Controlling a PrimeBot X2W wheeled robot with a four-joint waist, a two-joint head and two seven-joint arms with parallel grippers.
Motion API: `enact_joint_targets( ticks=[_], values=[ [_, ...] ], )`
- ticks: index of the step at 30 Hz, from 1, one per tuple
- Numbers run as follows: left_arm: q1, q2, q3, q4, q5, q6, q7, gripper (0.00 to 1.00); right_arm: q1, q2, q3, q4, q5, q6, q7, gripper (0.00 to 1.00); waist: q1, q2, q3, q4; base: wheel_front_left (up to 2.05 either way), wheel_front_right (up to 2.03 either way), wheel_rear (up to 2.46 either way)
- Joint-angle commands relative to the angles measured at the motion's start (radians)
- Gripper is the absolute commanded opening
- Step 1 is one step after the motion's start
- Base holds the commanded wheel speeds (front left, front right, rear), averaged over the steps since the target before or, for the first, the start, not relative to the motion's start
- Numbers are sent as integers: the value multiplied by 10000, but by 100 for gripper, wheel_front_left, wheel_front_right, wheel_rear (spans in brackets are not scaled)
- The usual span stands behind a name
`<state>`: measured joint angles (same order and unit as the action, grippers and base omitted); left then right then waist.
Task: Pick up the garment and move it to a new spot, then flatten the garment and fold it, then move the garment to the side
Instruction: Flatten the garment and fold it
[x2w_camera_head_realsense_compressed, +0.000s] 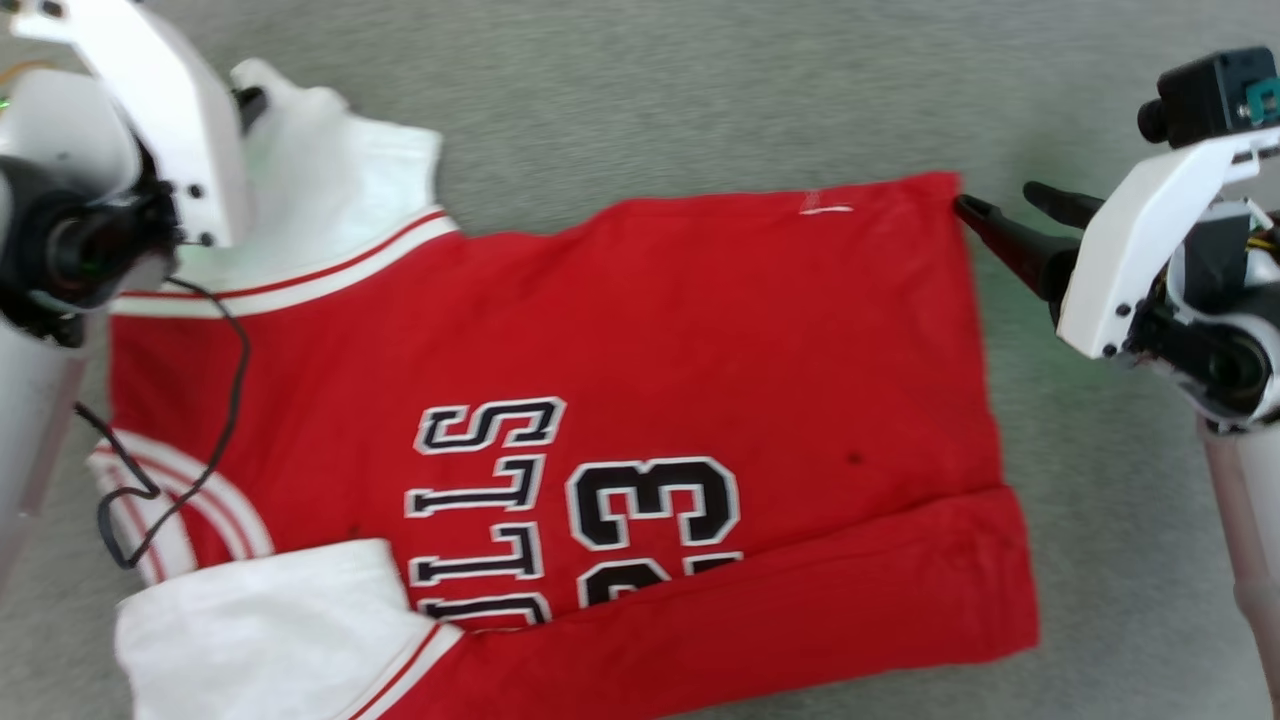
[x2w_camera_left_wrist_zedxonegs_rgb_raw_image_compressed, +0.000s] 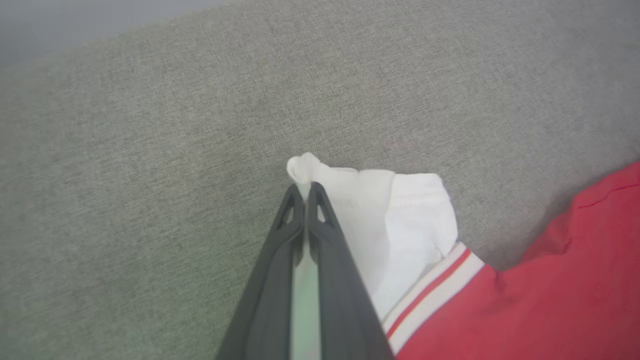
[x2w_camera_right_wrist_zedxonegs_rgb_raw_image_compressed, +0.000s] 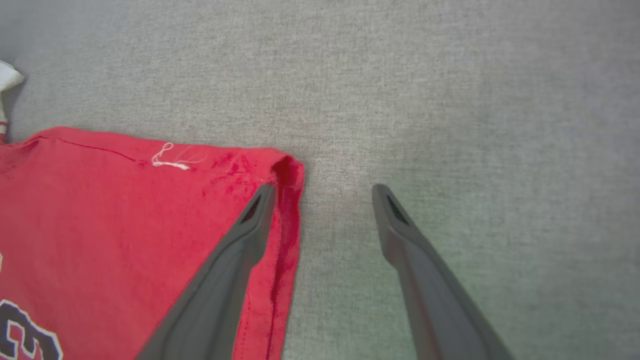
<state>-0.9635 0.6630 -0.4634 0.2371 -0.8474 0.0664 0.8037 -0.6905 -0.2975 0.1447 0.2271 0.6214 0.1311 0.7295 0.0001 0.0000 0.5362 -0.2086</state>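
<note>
The garment (x2w_camera_head_realsense_compressed: 700, 330), a red jersey with white sleeves and black "BULLS 23" lettering, lies spread on a grey fabric surface. Its near side is folded over, covering part of the lettering. My left gripper (x2w_camera_left_wrist_zedxonegs_rgb_raw_image_compressed: 302, 187) is shut on the tip of the far white sleeve (x2w_camera_left_wrist_zedxonegs_rgb_raw_image_compressed: 400, 215); in the head view that gripper (x2w_camera_head_realsense_compressed: 252, 98) sits at the upper left, mostly behind its white wrist. My right gripper (x2w_camera_right_wrist_zedxonegs_rgb_raw_image_compressed: 324, 189) stands open at the far hem corner of the garment (x2w_camera_right_wrist_zedxonegs_rgb_raw_image_compressed: 125, 225). One finger lies over the red hem and the other over bare surface. In the head view the right gripper (x2w_camera_head_realsense_compressed: 995, 198) touches that corner.
The grey fabric surface (x2w_camera_head_realsense_compressed: 700, 90) runs on all sides of the garment. A thin black cable (x2w_camera_head_realsense_compressed: 225, 420) from my left arm hangs over the garment's collar end. The near white sleeve (x2w_camera_head_realsense_compressed: 270, 630) lies folded at the lower left.
</note>
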Motion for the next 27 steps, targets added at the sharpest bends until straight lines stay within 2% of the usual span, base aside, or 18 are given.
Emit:
enact_joint_targets(
  ticks=[1,8,9,10,11,16,22,26,27],
  values=[
    [-96,-133,-103,-117,73,-113,-129,0,-285,-41,-47,322,-181,-8,349,100,-1,0,71,697,0,0,0],
    [-167,-540,-339,-343,197,-313,-565,0,-641,350,51,1662,-594,-5,1627,100,-1,0,104,1332,0,0,0],
    [-141,-576,-351,-342,207,-321,-613,0,-600,406,82,1889,-642,-6,1825,47,-1,0,99,1367,0,0,0],
    [-104,-587,-353,-314,202,-324,-644,0,-539,458,87,2094,-680,-6,2017,13,-1,0,92,1396,0,0,0],
    [-69,-587,-360,-272,197,-331,-681,0,-499,489,97,2268,-687,-6,2215,0,-1,0,83,1419,0,0,0],
    [54,-645,-359,-32,140,-404,-896,0,-621,413,37,2322,-903,-6,2435,0,-1,0,-57,1424,0,0,0],
    [357,-646,-125,243,-14,-492,-1517,0,-883,-27,-296,1413,-1147,-6,1450,0,-1,0,-601,1449,0,0,0],
    [1104,-461,84,96,-176,-478,-2006,0,-370,-138,-517,1118,-1250,-8,1129,0,-1,0,-1286,1480,0,0,0],
    [2061,-352,336,-178,-416,-334,-2484,0,226,-135,-671,952,-1276,-8,1009,0,-1,0,-1865,1559,0,0,0]
  ],
)
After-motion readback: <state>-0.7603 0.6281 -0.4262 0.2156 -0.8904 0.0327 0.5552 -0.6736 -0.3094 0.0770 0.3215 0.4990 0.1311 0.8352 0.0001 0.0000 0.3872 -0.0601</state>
